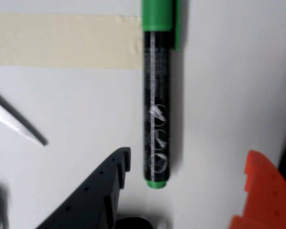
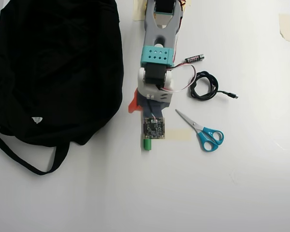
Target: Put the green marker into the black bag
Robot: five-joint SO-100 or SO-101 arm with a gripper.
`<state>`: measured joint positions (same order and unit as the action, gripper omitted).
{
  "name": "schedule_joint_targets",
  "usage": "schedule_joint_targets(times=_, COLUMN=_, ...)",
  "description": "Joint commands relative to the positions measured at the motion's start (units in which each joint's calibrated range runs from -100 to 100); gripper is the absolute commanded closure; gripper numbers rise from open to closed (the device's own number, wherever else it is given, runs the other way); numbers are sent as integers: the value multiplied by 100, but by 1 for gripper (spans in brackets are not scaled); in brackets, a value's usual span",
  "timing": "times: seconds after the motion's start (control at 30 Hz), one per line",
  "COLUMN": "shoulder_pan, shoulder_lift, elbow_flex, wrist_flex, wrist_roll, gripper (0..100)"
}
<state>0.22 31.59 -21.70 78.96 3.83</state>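
We have the tool (image 1: pixel 181 191) open wide, one dark finger (image 1: pixel 102 191) and one orange finger (image 1: pixel 262 195) either side of the green marker (image 1: pixel 157 109) in the wrist view; neither finger touching it, nothing held; marker lies flat on the white tabletop (image 1: pixel 86 119), its green end between the fingers, green cap pointing away from the tool; strip of beige tape (image 1: pixel 62 40) just beside the cap. Overhead view: only the cap (image 2: pixel 147 144) shows past the arm; black bag (image 2: pixel 58 67) lies near the tool on the view's left, apart from the marker; blue-handled scissors (image 2: pixel 205 133), coiled black cable (image 2: pixel 205 86) and small battery (image 2: pixel 194 59) on the view's right.
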Motion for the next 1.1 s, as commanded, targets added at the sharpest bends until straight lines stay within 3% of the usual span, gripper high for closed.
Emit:
schedule_joint_targets(times=0.0, shoulder_pan=-127, shoulder_lift=-47, elbow_flex=-238, wrist_flex=97, wrist_roll=-16, gripper=69)
schedule_joint_targets(times=1.07, shoulder_pan=-142, shoulder_lift=1131, elbow_flex=-894, wrist_flex=131, wrist_roll=-247, gripper=68)
